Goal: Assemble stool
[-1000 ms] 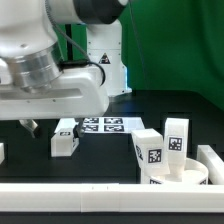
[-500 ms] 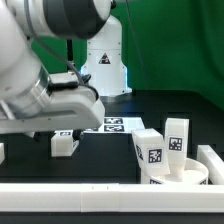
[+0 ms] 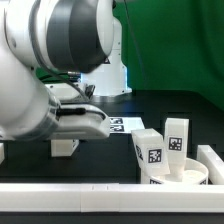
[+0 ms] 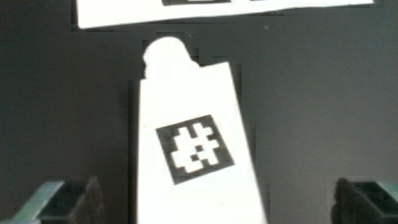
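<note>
In the wrist view a white block leg (image 4: 192,130) with a black-and-white tag lies flat on the black table. My gripper (image 4: 217,205) is open, with one finger on each side of the leg's near end. There is a gap on each side, and neither finger is closed on the leg. The exterior view shows the same leg (image 3: 65,146) under my hand (image 3: 85,122), which hides the fingers. The round seat (image 3: 182,174) sits at the exterior view's right, with two legs (image 3: 176,137) (image 3: 150,150) standing upright at it.
The marker board (image 3: 126,124) (image 4: 214,10) lies just beyond the leg. A long white border rail (image 3: 100,190) runs along the front, with another rail piece (image 3: 212,158) at the exterior view's right. My arm (image 3: 50,60) fills the exterior view's left half.
My arm has swung forward and down over the lying leg and now covers more of the exterior view. The jaws stayed open. The leg, the seat and the standing legs have not moved.
</note>
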